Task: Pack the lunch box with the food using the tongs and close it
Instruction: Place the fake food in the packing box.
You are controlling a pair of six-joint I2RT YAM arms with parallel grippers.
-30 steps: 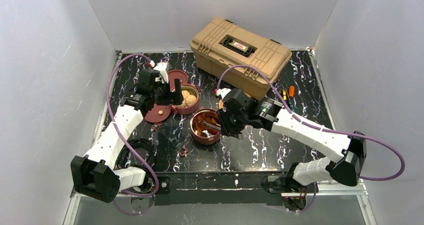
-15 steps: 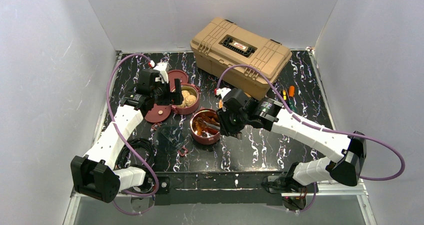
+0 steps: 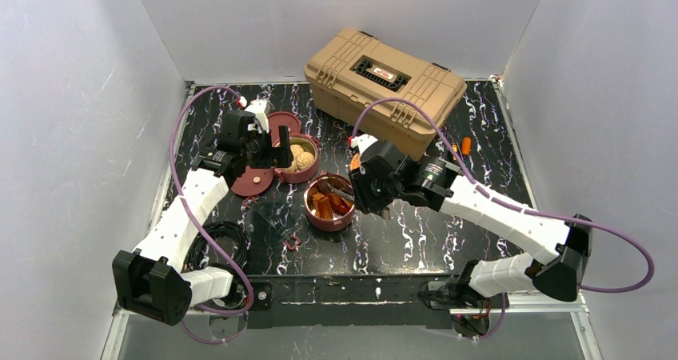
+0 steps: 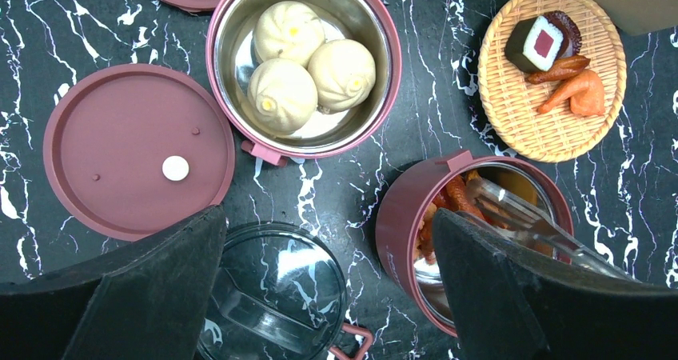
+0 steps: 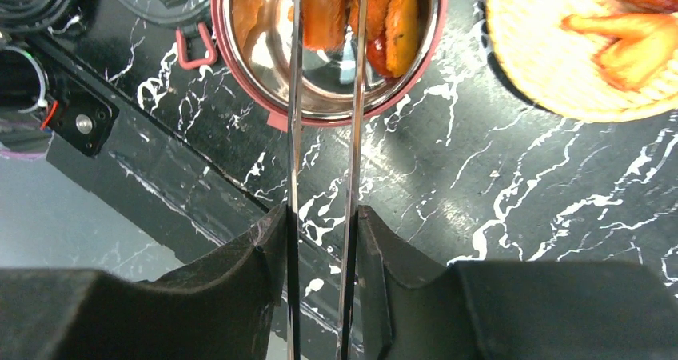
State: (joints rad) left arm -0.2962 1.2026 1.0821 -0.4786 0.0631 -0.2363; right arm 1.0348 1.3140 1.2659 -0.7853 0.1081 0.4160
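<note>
A tan toolbox (image 3: 385, 88) is set, lid closed, at the far side of the black, white-veined surface (image 3: 416, 232). An orange-handled screwdriver (image 3: 465, 146) is seen just beside its right end. A woven orange plate (image 4: 544, 132) is laid near the toolbox. A pink-clasped clear round lid (image 4: 276, 296) and a coiled black cable (image 3: 224, 234) are found at the near left.

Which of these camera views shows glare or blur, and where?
Right wrist: the steel bowl throws bright reflections and the woven plate is washed out; left wrist: the buns are sharp and evenly lit, while the tongs smear pale; top external: flat, even light, soft shadows.
</note>
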